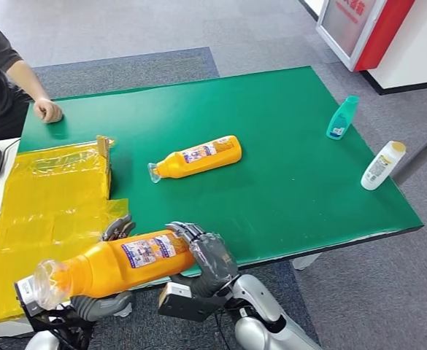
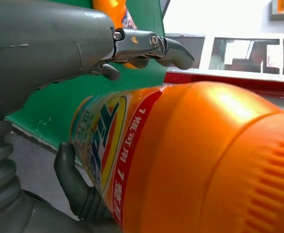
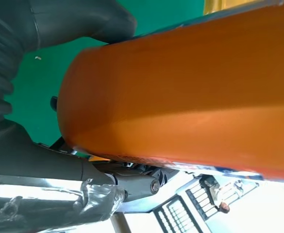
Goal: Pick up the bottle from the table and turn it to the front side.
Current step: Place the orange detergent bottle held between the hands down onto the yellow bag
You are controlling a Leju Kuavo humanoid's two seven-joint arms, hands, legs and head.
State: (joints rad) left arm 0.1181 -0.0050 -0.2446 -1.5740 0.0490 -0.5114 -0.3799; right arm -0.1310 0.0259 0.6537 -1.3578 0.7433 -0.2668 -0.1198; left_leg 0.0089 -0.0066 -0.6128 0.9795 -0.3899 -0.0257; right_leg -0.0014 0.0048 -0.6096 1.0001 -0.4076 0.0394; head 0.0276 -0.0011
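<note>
In the head view both hands hold one orange bottle (image 1: 117,264) in the air at the near edge of the green table (image 1: 288,189), lying on its side with its clear cap end toward the left hand. The right hand (image 1: 208,259) wraps the bottle's base, fingers curled over the top of it, and the printed label faces upward just beside those fingers. The left hand (image 1: 109,292) cups the bottle from beneath near the neck, with its fingertips showing above the bottle's far side. Beyond the hands a second orange bottle (image 1: 197,158) lies on its side on the table, well apart from them. Far out past the right hand lie a teal bottle (image 1: 341,118) and a white bottle (image 1: 382,165) near the table's far-right edge. Beside the left hand a sheet of yellow plastic (image 1: 51,211) covers the table's edge, and beyond it a person's fist (image 1: 48,111) rests on the table. In the left wrist view the left hand (image 2: 78,145) grasps the orange bottle (image 2: 192,160), its thumb pressed under the label and its fingers reaching over the top. In the right wrist view the right hand (image 3: 59,165) is closed around the orange bottle's (image 3: 184,97) smooth base, with the green table behind it.
</note>
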